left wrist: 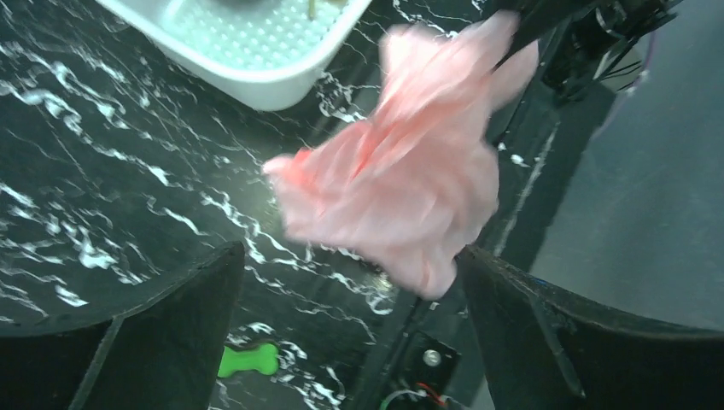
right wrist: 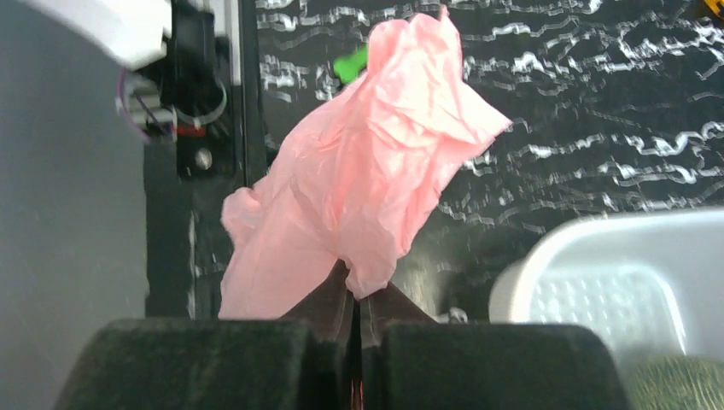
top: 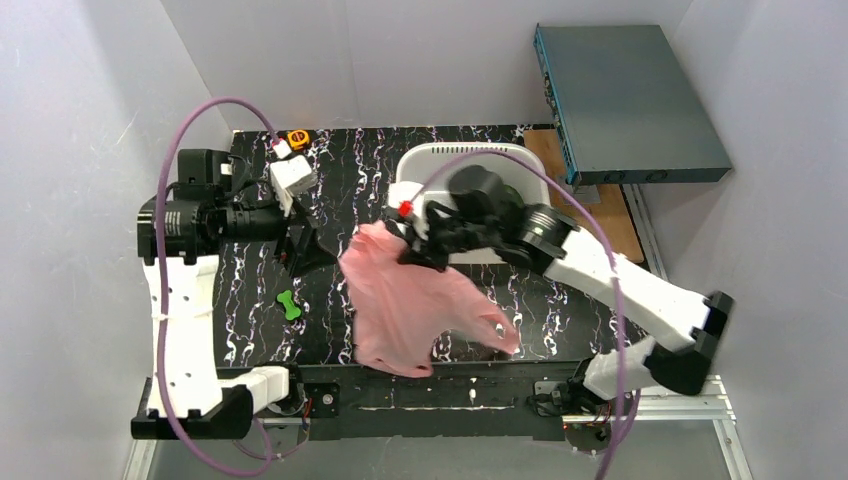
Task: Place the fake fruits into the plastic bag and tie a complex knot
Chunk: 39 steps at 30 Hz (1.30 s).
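Note:
The pink plastic bag [top: 405,300] hangs crumpled over the middle of the table. It also shows in the left wrist view [left wrist: 410,179] and the right wrist view [right wrist: 367,179]. My right gripper [top: 418,245] is shut on the bag's upper edge, its fingertips [right wrist: 341,290] pinched together on a fold. My left gripper [top: 300,250] is open and empty, left of the bag and apart from it. A grey-green melon [right wrist: 679,384] peeks out of the white basket at the right wrist view's corner. The avocado and the yellow fruit are hidden.
A white perforated basket [top: 470,160] stands at the back middle, also seen from the left wrist [left wrist: 248,51]. A bright green bone toy [top: 290,304] lies left of the bag. A small yellow object [top: 297,139] sits at the far left edge. A grey box [top: 625,100] is at back right.

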### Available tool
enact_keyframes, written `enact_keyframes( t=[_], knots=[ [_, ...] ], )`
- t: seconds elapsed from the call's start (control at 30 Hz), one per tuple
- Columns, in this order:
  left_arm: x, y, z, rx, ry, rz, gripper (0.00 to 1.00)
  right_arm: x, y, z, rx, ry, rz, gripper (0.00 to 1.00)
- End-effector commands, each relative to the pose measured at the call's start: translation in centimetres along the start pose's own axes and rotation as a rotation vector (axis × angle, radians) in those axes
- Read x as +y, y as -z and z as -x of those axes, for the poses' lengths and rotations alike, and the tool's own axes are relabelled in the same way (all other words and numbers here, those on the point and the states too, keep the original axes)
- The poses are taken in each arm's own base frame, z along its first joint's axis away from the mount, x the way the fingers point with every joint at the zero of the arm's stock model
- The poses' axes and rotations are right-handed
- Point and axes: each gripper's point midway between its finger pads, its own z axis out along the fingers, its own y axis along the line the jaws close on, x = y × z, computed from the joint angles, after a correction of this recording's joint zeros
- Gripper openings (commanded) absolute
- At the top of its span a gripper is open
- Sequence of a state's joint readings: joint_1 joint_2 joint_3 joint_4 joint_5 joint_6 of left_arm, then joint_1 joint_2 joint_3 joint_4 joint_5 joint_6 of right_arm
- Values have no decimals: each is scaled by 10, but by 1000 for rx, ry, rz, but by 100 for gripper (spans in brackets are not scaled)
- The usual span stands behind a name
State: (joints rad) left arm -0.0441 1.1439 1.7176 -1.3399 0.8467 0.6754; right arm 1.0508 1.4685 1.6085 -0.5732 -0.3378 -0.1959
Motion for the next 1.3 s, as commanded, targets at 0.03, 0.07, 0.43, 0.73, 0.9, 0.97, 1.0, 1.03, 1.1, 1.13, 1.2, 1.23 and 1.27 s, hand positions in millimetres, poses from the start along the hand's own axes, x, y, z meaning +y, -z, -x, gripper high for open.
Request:
enact_keyframes(
  t=[0.03, 0.07, 0.43, 0.73, 0.9, 0.97, 1.0, 1.03, 1.1, 1.13, 1.2, 1.23, 1.27],
  knots=[
    [-11, 8, 1, -56, 272, -126, 98, 33, 64, 3, -259, 437, 61, 1],
    [-7, 7, 5, -70, 308, -134, 98, 40, 71, -2, -284, 510, 67, 1],
    [-22, -18, 26, -205, 268, -332, 98, 67, 101, -3, -479, 930, 49, 1],
    [-67, -25, 3, -109, 263, -439, 98, 59, 104, -5, -454, 887, -6, 1],
    [-68, -34, -14, -73, 234, -411, 98, 60, 106, -6, -464, 877, -12, 1],
    [-69, -39, -20, -49, 219, -411, 98, 59, 107, -5, -465, 869, -20, 1],
    [-71, -42, -24, -32, 216, -418, 98, 58, 106, -5, -463, 866, -23, 1],
    [-73, -45, -28, -13, 217, -425, 98, 57, 107, -4, -464, 865, -29, 1],
    [-76, -50, -35, 18, 217, -435, 98, 56, 107, -4, -459, 858, -35, 1],
    [-78, -52, -37, 25, 218, -440, 98, 55, 107, -4, -456, 855, -39, 1],
    [-81, -53, -40, 37, 223, -452, 87, 52, 107, -4, -448, 840, -52, 1],
    [-82, -54, -43, 44, 231, -455, 76, 51, 107, -5, -441, 832, -60, 1],
    [-84, -54, -46, 52, 236, -455, 63, 48, 109, -6, -434, 827, -75, 1]
  ],
)
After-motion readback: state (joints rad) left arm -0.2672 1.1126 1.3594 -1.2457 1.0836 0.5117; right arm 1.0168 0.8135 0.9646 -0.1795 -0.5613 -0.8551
